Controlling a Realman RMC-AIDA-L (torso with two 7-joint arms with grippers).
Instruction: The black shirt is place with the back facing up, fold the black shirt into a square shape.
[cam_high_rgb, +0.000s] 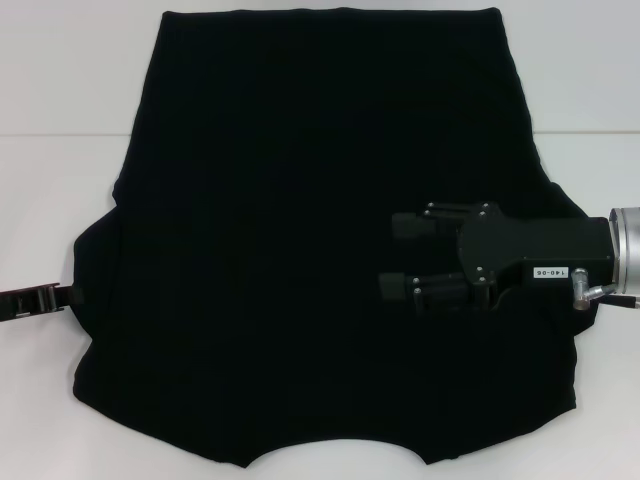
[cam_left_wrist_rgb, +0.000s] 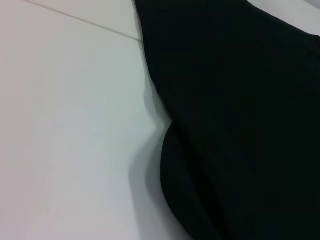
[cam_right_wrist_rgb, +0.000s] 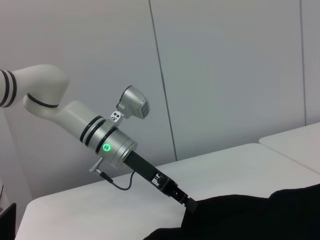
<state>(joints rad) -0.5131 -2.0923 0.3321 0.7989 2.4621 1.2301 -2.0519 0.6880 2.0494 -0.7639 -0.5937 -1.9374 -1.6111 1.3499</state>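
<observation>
- The black shirt (cam_high_rgb: 300, 250) is seen spread flat on the white table (cam_high_rgb: 60, 80), plain side up (no lettering is visible on the exposed face)
- The straight hem lies at the far edge of the table; the neckline curve is seen at the near edge, with a sleeve mostly tucked under at either side
- The right gripper (cam_high_rgb: 395, 257) is held over the shirt's right half, reaching in from the right with its fingers pointing toward the garment's middle
- Its two fingers are parted, with a clear gap of black cloth showing between them; nothing is gripped
- Whether the fingertips touch the fabric cannot be told from the head view
- The left gripper (cam_high_rgb: 40, 298) is seen low at the left edge, its tip meeting the border of the left sleeve
- In the right wrist view the same gripper (cam_right_wrist_rgb: 187, 201) is seen slanting down to the shirt's edge (cam_right_wrist_rgb: 250, 215), where its tip is lost against the fabric; the spread of its fingers cannot be told
- In the left wrist view only the shirt's side edge and sleeve (cam_left_wrist_rgb: 235, 125) against the table (cam_left_wrist_rgb: 70, 125) are shown
</observation>
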